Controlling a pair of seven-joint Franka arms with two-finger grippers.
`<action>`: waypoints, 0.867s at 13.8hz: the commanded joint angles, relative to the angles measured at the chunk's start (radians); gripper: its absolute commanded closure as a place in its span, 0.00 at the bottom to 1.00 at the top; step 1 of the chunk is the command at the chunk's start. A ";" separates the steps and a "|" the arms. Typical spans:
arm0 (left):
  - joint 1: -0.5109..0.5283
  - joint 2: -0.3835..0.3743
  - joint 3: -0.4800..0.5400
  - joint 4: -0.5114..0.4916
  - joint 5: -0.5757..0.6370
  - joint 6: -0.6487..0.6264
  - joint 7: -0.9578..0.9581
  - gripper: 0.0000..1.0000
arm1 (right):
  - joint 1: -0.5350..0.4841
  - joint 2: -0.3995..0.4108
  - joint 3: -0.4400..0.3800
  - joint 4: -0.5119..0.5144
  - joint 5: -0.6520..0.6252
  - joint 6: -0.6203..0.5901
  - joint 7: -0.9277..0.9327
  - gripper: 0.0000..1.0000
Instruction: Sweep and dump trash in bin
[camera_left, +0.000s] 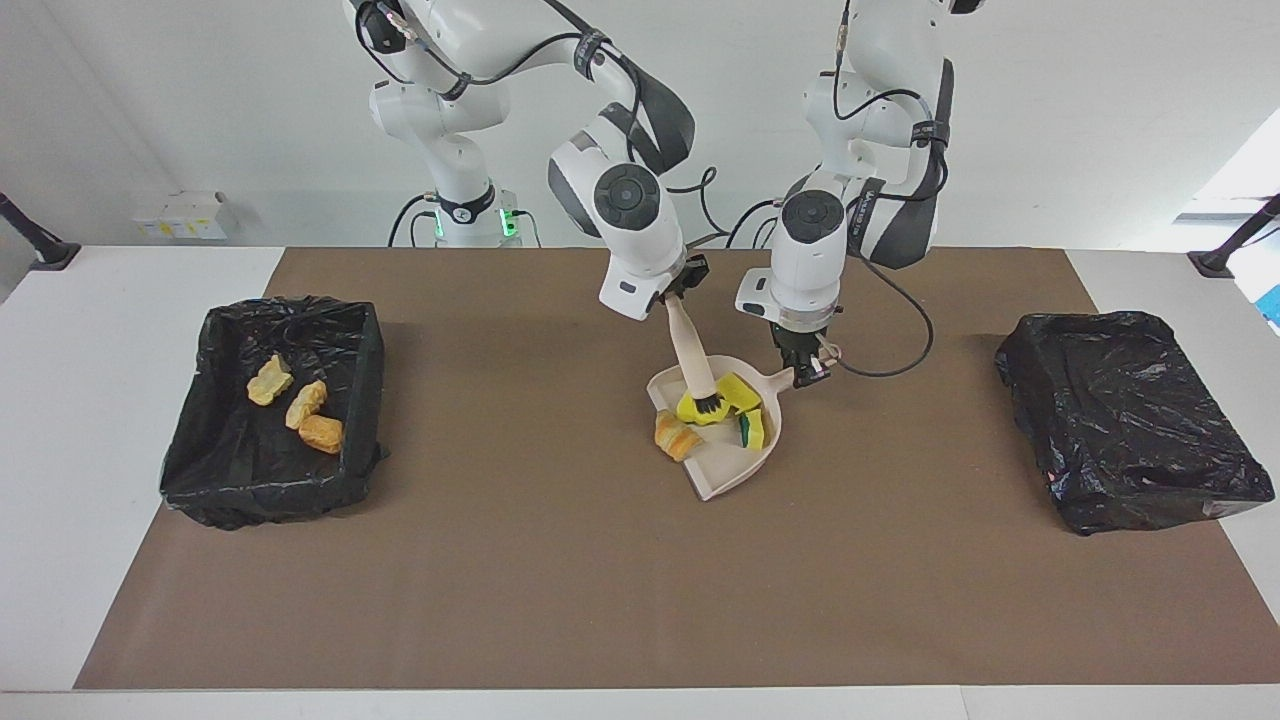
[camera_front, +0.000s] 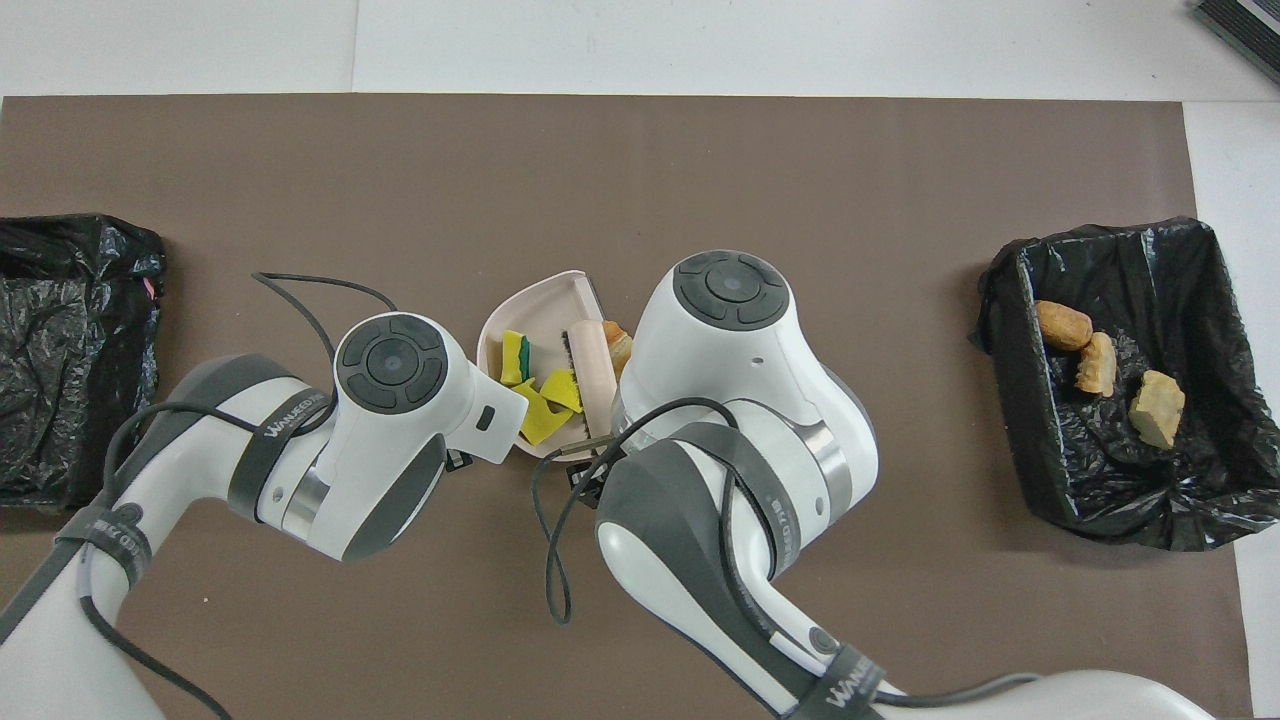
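Four pieces of trash sit at the dustpan (camera_left: 735, 470): three yellow sponges (camera_left: 745, 395) inside it and one pastry lump (camera_left: 676, 436) on its open lip, toward the right arm's end. The right gripper (camera_left: 679, 287), clamped on the brush (camera_left: 695, 365) handle, holds the bristles in the air over the dustpan, so the lump lies farther from the robots than the bristles. The left gripper (camera_left: 806, 368) grips the dustpan's handle. Three more lumps (camera_left: 297, 404) lie in the bin (camera_left: 362, 385) at the right arm's end. Overhead, the right wrist hides most of the lump.
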 joint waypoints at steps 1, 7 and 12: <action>0.007 -0.028 -0.002 -0.034 0.018 0.009 -0.015 1.00 | -0.064 -0.020 0.001 -0.021 0.010 -0.015 -0.005 1.00; 0.007 -0.028 -0.002 -0.034 0.018 0.009 -0.014 1.00 | -0.112 0.046 -0.003 -0.071 -0.249 0.094 -0.045 1.00; 0.007 -0.029 -0.002 -0.035 0.018 0.009 -0.009 1.00 | -0.075 0.093 0.006 -0.088 -0.290 0.149 -0.160 1.00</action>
